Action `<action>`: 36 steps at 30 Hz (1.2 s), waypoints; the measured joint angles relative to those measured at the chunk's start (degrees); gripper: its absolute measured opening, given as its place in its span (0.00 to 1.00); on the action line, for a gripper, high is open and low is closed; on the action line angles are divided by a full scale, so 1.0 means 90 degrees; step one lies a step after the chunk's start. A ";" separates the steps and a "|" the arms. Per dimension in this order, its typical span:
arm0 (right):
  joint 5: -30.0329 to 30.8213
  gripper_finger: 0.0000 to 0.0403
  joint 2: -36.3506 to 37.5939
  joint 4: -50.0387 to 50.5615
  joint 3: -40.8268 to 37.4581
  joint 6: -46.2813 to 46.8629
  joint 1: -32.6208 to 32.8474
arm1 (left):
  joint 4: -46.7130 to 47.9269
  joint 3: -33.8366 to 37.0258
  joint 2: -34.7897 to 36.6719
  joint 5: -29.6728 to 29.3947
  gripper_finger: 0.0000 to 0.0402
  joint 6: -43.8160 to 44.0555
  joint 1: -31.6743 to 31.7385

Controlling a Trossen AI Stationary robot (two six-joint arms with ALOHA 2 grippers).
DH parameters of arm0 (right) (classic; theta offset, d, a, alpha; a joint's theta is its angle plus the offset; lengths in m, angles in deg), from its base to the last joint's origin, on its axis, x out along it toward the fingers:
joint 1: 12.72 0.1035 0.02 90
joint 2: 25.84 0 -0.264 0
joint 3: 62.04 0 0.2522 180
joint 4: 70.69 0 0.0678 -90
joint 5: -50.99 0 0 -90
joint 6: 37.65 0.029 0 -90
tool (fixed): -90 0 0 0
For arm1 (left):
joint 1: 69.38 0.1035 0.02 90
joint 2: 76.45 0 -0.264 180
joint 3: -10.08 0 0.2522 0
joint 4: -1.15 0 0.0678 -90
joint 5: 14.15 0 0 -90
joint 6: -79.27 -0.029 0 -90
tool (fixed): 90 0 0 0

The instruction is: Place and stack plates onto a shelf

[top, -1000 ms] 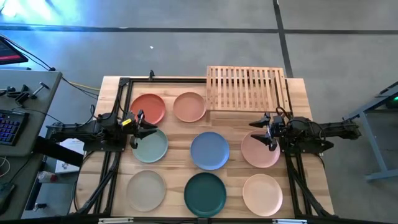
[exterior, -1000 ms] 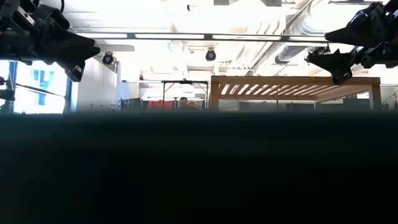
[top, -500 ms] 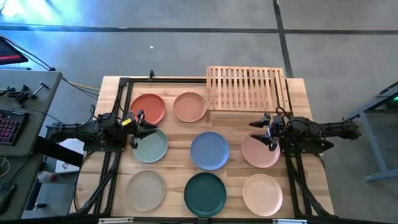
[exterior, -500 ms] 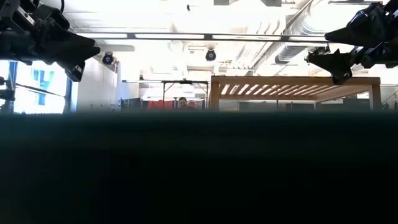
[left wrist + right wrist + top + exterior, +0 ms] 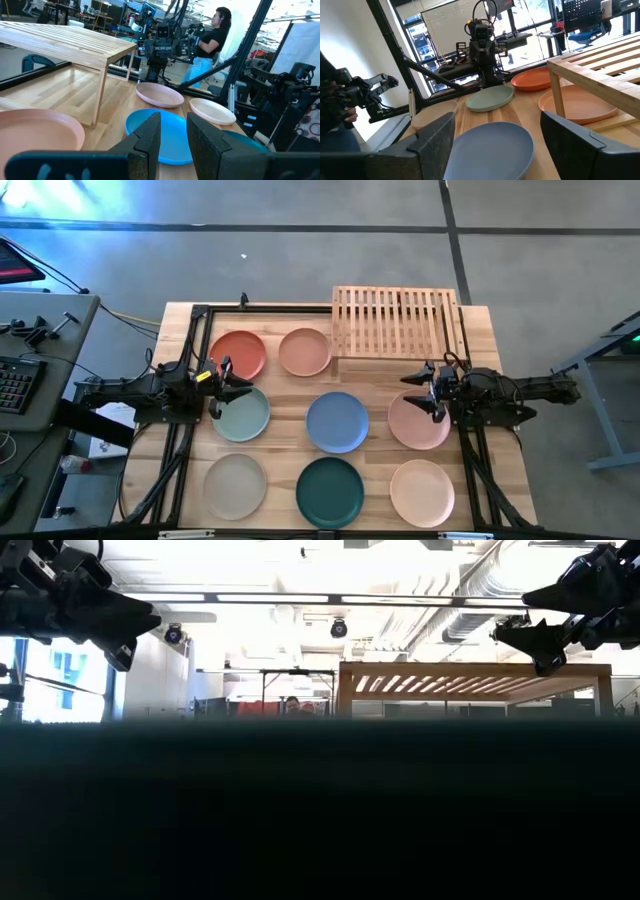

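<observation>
Several round plates lie flat on the wooden table: red-orange, peach, sage green, blue, pink, beige, dark teal and cream-pink. The bamboo shelf stands on its legs at the far right with nothing on it. My left gripper hovers level over the sage green plate's far edge, open with a narrow gap. My right gripper hovers level over the pink plate's far edge, wide open. Neither touches anything.
Black frame rails run along the table's left and right sides under the arms. A side desk with a keyboard stands left of the table. A person stands in the room beyond the right arm. A dark plate edge fills the low view's lower half.
</observation>
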 joint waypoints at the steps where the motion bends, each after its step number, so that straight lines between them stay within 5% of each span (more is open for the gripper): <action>1: -0.0002 0.69 -0.0001 0.0000 0.0000 0.0002 0.0000 | -0.0001 0.0001 0.0000 -0.0001 0.21 0.0002 0.0002; 7: 0.0000 0.69 -0.0002 0.0000 0.0000 -0.0001 -0.0002 | -0.0215 -0.0001 0.0000 0.0001 0.21 0.0165 0.0000; 14: -0.0002 0.69 -0.0002 0.0000 0.0000 -0.0001 -0.0002 | -0.0415 -0.0001 0.0000 -0.0361 0.21 0.1996 0.0007; 26: -0.0001 0.69 0.0000 0.0000 0.0000 0.0028 0.0000 | -0.0501 -0.0001 0.0000 -0.0501 0.21 0.3441 0.0007; 36: 0.0068 0.69 0.0000 -0.0004 0.0000 0.0173 -0.0001 | -0.0737 -0.0001 0.0000 -0.0966 0.21 0.3667 0.0006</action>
